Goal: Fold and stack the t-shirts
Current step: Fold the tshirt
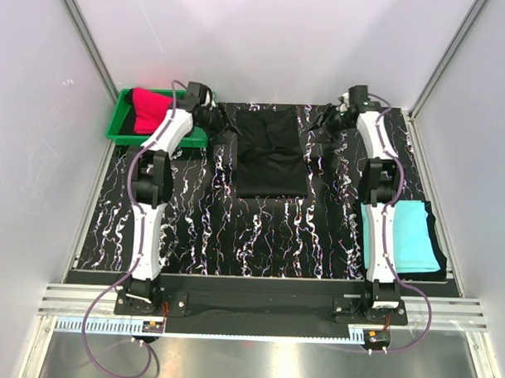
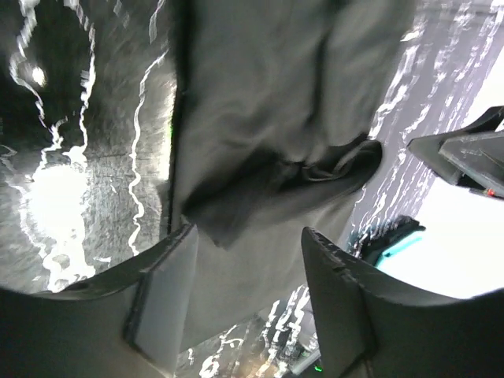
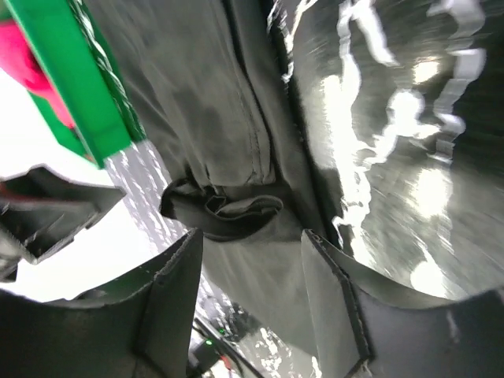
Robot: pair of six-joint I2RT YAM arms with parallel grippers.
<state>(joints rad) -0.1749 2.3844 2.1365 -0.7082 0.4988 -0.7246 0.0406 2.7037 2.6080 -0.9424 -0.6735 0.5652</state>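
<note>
While a green tray point(image 1: 116, 116) sits alongside, the black shirt point(image 1: 273, 152) lies spread.

The left hand point(image 2: 248, 236) spreads wide over the black t-shirt point(image 2: 268, 102) — folds bunched — on the marbled table point(image 2: 87, 118).

Black t-shirt point(image 1: 273, 152) lies flat mid-way across the desk point(image 1: 193, 228), sides folded in. Turquoise t-shirt point(image 1: 404, 236), neatly folded, at the right edge. Red t-shirt point(image 1: 150, 109) bunched in the green tray point(image 1: 115, 122), far left.

We could read no text, label, brand, number or sign on anything in the three views.
</note>
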